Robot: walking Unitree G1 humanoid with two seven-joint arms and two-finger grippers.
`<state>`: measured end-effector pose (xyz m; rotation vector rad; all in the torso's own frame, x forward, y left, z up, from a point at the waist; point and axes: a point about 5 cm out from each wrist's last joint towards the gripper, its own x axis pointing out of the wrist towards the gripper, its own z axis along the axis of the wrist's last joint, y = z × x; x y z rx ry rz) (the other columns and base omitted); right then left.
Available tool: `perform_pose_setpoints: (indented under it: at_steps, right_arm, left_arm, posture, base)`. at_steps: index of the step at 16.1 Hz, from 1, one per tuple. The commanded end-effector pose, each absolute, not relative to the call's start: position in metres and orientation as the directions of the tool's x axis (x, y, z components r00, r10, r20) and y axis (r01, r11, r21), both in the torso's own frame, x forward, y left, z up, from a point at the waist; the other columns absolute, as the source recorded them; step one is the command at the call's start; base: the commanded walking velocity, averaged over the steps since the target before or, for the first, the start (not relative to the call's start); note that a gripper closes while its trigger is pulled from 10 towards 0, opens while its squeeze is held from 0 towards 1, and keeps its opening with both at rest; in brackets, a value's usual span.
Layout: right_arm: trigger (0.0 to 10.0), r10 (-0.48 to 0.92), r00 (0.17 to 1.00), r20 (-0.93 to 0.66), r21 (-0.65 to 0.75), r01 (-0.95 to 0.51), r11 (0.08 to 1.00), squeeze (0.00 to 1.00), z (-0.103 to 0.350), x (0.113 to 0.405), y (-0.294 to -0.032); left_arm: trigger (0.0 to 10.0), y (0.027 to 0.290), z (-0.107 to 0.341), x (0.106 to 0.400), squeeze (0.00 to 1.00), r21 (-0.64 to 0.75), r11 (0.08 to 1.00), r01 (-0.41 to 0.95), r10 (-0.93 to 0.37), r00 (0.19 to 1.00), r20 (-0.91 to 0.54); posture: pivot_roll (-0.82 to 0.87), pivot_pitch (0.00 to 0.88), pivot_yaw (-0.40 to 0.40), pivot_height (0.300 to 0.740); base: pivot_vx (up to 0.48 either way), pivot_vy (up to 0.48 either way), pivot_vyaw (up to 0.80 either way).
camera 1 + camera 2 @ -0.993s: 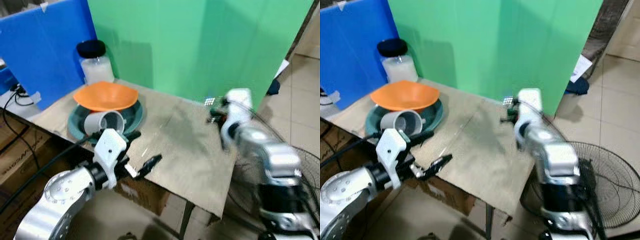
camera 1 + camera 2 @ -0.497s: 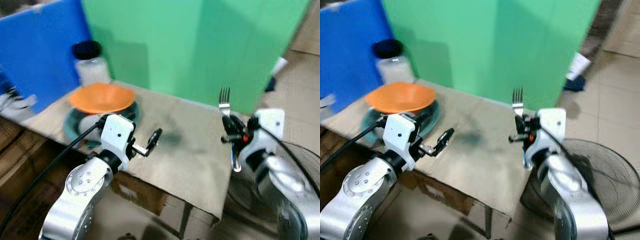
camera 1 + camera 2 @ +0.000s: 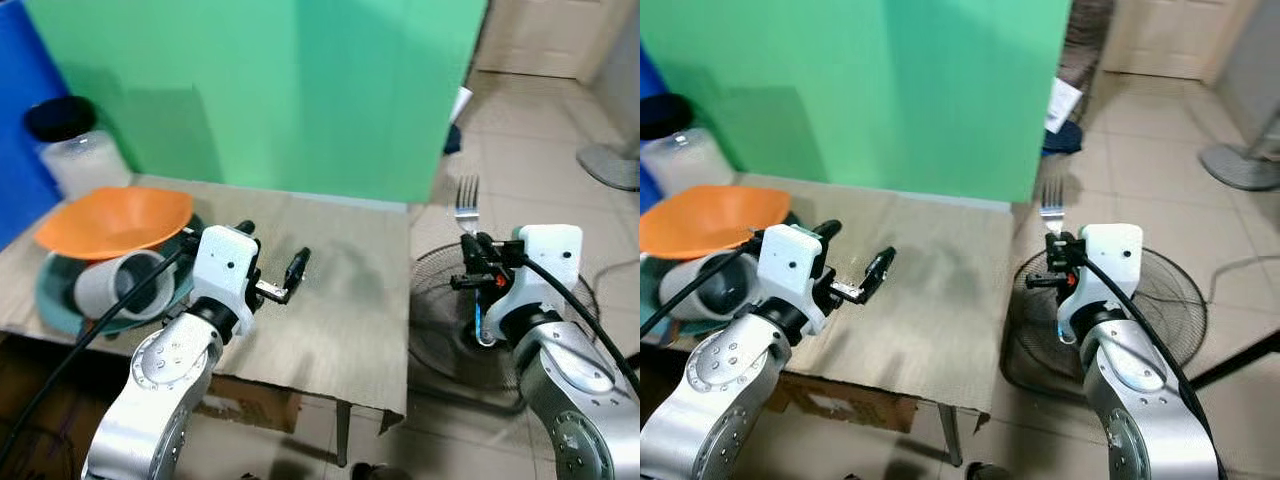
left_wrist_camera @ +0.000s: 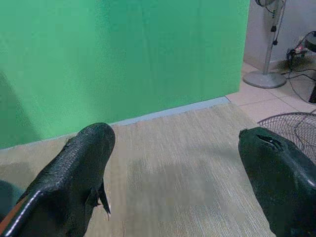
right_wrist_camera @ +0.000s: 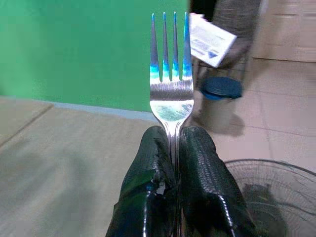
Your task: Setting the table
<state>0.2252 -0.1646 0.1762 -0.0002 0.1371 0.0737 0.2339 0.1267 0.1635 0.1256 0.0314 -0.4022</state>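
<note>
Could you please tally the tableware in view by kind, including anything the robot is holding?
Fork, held in the right tool: 1
Orange bowl: 1
Dark green plate: 1
Grey cup: 1
Total: 4

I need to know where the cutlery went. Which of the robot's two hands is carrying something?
The right hand: its fingers are shut on a fork, tines up, off the table's edge. The left hand hangs open over the table.
</note>
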Motion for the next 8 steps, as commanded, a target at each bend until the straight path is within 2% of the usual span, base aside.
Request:
perform_pose_setpoints:
  at_steps: [1, 3, 7, 8]
  right_arm:
    - [10.0, 0.067, 0.988, -0.139, 0.007, -0.067, 0.998, 0.0, 0.1772, 0.228, -0.1646]
    - [10.0, 0.07, 0.988, -0.139, 0.004, -0.071, 0.998, 0.0, 0.1777, 0.2299, -0.1628]
    - [10.0, 0.06, 0.987, -0.151, 0.013, -0.059, 0.998, 0.0, 0.177, 0.2311, -0.1618]
    - [10.0, 0.06, 0.987, -0.149, 0.007, -0.06, 0.998, 0.0, 0.1773, 0.2316, -0.1614]
  left_arm:
    - [10.0, 0.129, 0.1621, 0.2332, 0.0, 0.12, 0.921, 0.372, -0.367, 0.928, -0.065]
    - [10.0, 0.1287, 0.1631, 0.233, 0.0, 0.119, 0.922, 0.369, -0.365, 0.929, -0.057]
    - [10.0, 0.1283, 0.1646, 0.2336, 0.0, 0.127, 0.92, 0.371, -0.368, 0.929, -0.049]
    - [10.0, 0.1284, 0.1647, 0.234, 0.0, 0.127, 0.92, 0.371, -0.367, 0.929, -0.048]
  posture:
    - [0.13, 0.0, 0.028, 0.74]
    - [0.13, 0.0, 0.025, 0.74]
    - [0.13, 0.0, 0.028, 0.74]
    - [0.13, 0.0, 0.028, 0.74]
  base:
    - [0.0, 0.0, -0.8]
    - [0.0, 0.0, -0.8]
    - [0.0, 0.0, 0.0]
    - [0.0, 0.0, -0.8]
